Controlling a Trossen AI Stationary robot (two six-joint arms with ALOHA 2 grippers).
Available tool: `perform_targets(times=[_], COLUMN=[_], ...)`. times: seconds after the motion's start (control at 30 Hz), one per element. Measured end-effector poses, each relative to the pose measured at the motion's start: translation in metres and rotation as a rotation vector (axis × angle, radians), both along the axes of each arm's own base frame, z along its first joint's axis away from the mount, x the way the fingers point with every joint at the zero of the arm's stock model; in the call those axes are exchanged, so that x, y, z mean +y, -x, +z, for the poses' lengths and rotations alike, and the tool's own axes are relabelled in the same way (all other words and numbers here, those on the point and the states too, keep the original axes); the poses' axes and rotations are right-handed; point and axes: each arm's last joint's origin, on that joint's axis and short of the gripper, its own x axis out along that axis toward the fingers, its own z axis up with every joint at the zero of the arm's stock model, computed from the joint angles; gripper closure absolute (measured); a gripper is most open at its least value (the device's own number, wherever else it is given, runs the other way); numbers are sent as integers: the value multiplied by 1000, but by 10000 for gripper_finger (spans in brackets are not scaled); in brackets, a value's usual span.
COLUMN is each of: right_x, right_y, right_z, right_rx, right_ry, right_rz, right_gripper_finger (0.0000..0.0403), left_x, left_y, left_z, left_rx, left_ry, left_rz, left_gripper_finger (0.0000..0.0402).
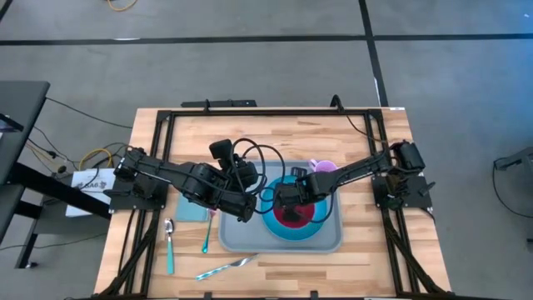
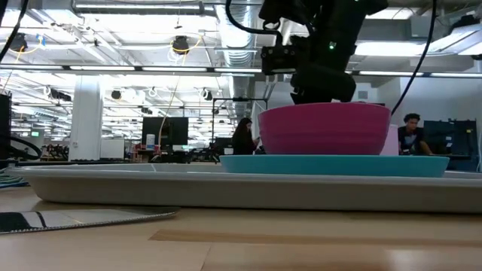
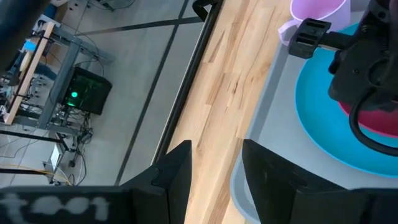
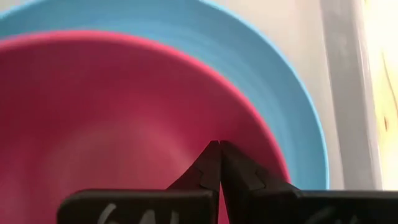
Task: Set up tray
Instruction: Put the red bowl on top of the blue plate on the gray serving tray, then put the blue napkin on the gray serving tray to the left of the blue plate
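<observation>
The grey-blue tray (image 1: 241, 237) lies flat on the wooden table. A round blue plate (image 1: 312, 229) sits on it, and a pink bowl (image 1: 298, 218) stands on the plate. A lilac cup (image 1: 325, 169) is at the tray's far edge. My right gripper (image 4: 219, 149) is shut and points down into the bowl (image 4: 112, 112); in the low view it (image 2: 324, 94) drops behind the bowl's rim. My left gripper (image 3: 214, 174) is part open, high above the tray's left part. My right gripper reaches into the pink bowl from above with its fingers shut. Its tips lie over the bowl's inner wall (image 4: 249, 134), and I cannot tell whether they touch it. The bowl stands upright on the plate (image 2: 301, 164).
A small teal napkin (image 1: 191, 208) lies left of the tray. A spoon (image 1: 169, 242), a teal utensil (image 1: 206, 237) and a knife (image 1: 225, 268) lie on the table's near left part. Bare wood shows right of the tray. People stand in the room behind.
</observation>
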Motion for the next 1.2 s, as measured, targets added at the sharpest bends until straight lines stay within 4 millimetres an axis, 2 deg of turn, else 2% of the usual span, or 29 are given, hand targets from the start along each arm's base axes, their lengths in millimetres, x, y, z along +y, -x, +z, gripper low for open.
perform_targets(times=[0.07,0.2,0.33,0.43,0.6,0.77,0.87,0.97,1.07,1.2], right_x=[4,16,31,39,39,28,22,15,11,13], right_y=[2,3,5,18,58,110,139,164,183,196], right_z=[4,24,58,84,132,173,177,164,140,110], right_rx=[25,37,-16,-46,-155,-306,-377,-413,-468,-583], right_ry=[5,7,0,40,139,266,270,250,204,148], right_rz=[11,37,83,124,113,11,-15,-17,-21,46], right_gripper_finger=[403,403,403,403,403,403,403,403,403,403], left_x=[0,-1,-5,-11,-21,-37,-46,-53,-58,-61], left_y=[0,0,1,3,6,14,18,22,25,26], left_z=[0,-1,-4,-5,-7,-6,-6,-6,-5,-5], left_rx=[0,21,29,35,36,43,31,-11,-64,-93], left_ry=[0,52,183,236,277,288,290,297,281,284], left_rz=[0,-12,-9,-16,-30,-79,-91,-71,-43,-25], left_gripper_finger=[267,267,267,267,267,267,267,267,267,267])
